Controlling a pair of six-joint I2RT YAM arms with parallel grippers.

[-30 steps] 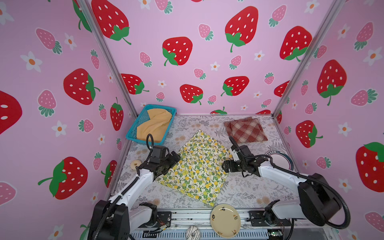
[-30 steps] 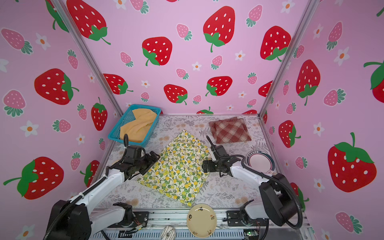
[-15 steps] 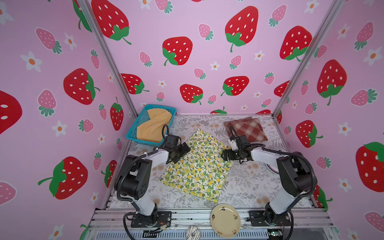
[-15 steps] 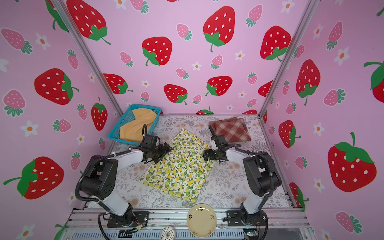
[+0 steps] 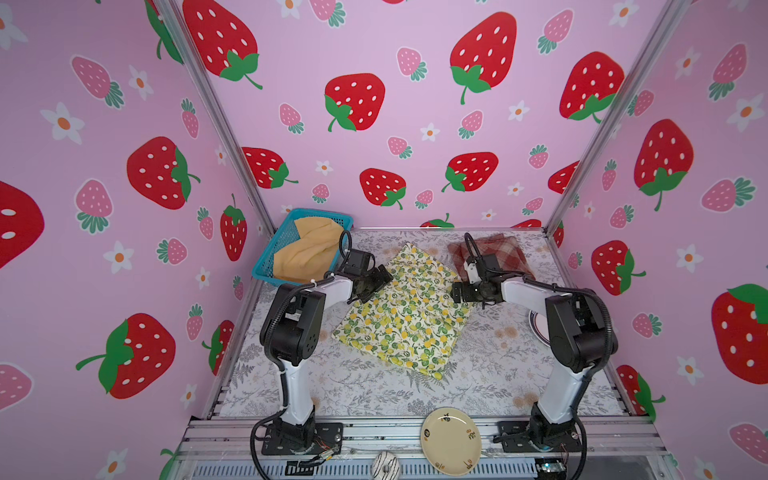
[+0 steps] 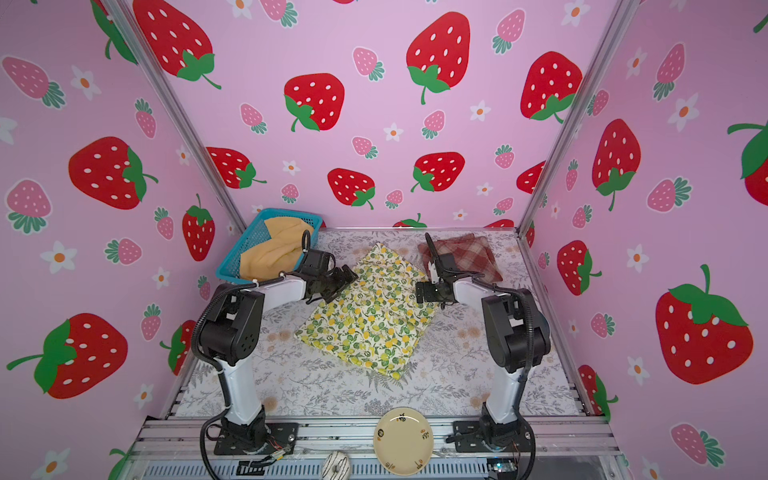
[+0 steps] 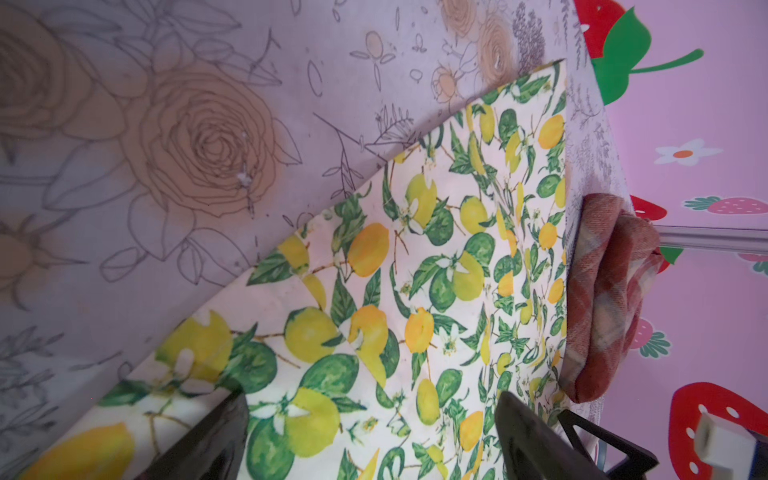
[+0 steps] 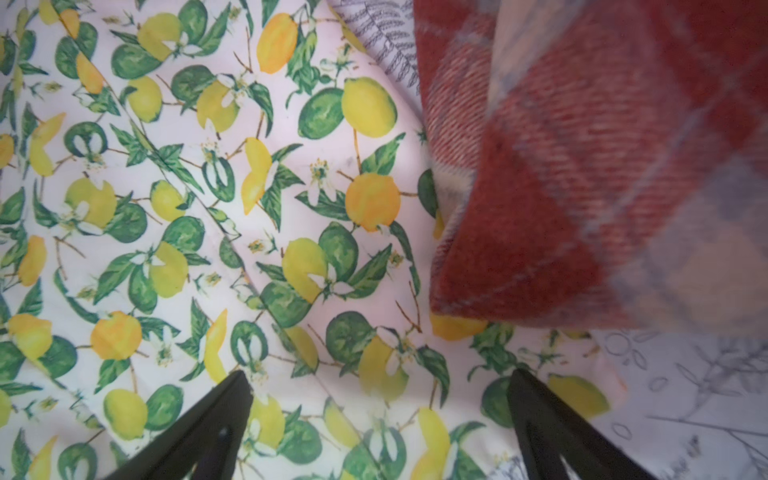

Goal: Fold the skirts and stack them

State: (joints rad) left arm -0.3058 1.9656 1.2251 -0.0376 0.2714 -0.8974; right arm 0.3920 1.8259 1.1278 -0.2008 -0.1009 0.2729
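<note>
**Both grippers wide open at the lemon skirt, nothing picked up**

So the lemon skirt [image 5: 407, 316] lies spread out flat in the middle of the worktop [image 5: 353, 386], turned like a diamond with one corner pointing at the back wall.

The left gripper [image 5: 380, 280] sits low at the lemon skirt's left edge with its jaws spread wide and nothing in them. The left wrist view shows only lemon print in the gap. The right gripper [image 5: 457, 293] is at the lemon skirt's right edge, also fully released and empty, jaws apart over the print. I can't tell whether either one's tips actually touch the cloth.

The plaid skirt [image 5: 509, 255] is folded into a thick bundle behind and to the right of the lemon skirt, right up against its edge. The mustard skirt [image 5: 307, 253] is bunched inside the blue basket [image 5: 286, 237], behind and to the left of the lemon skirt.

A cream plate [image 5: 451, 440] sits in front of the lemon skirt on the metal rail.
</note>
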